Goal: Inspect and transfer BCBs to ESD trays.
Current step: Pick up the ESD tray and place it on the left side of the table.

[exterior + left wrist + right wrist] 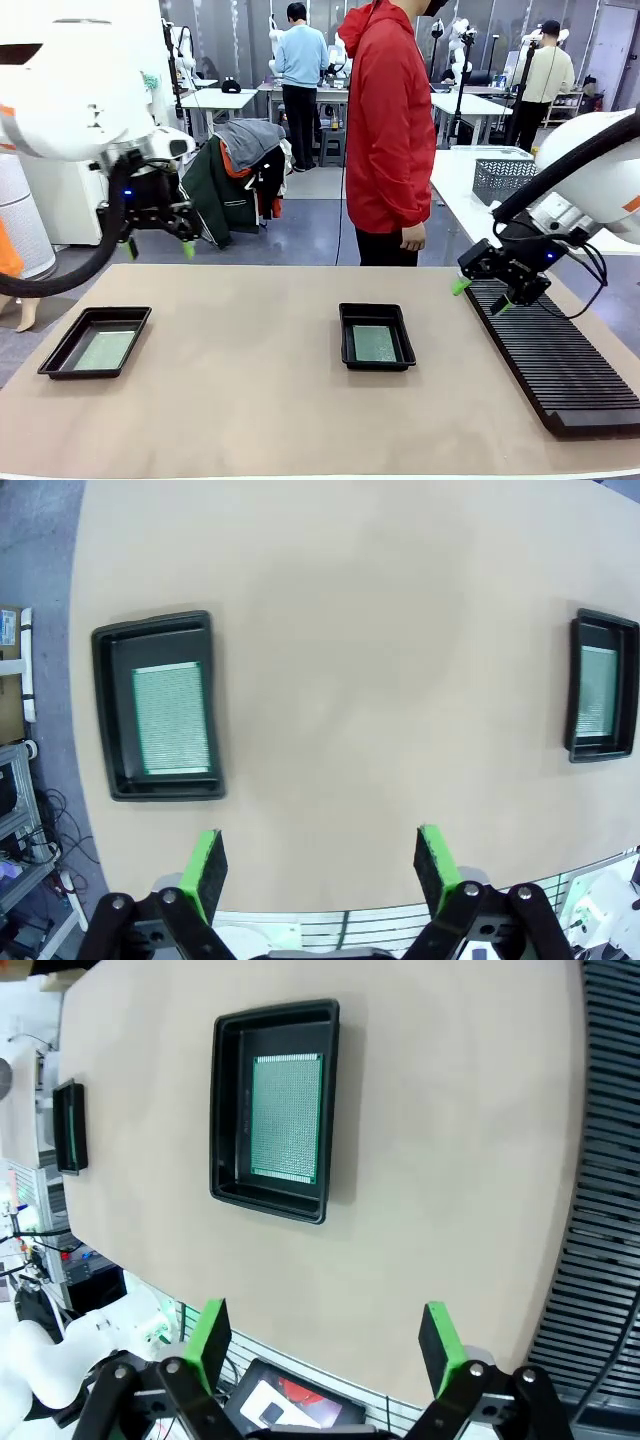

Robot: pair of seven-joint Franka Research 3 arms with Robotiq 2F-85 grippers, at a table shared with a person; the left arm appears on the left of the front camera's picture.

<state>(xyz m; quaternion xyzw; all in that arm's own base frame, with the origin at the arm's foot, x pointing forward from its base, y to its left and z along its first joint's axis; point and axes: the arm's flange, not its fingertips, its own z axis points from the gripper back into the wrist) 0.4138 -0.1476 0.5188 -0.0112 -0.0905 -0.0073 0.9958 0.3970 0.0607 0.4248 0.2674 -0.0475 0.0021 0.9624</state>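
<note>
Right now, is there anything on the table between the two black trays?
No. In the front view, only bare brown table lies between the left tray and the middle tray. Each tray holds a green board.

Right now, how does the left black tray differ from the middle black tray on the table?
The left tray lies with its long side running away from the robot, near the left edge; the middle tray lies the same way, near the centre. The left tray sits under the left arm; the middle tray is nearer the ribbed rack. Both hold one green board flat.
</note>
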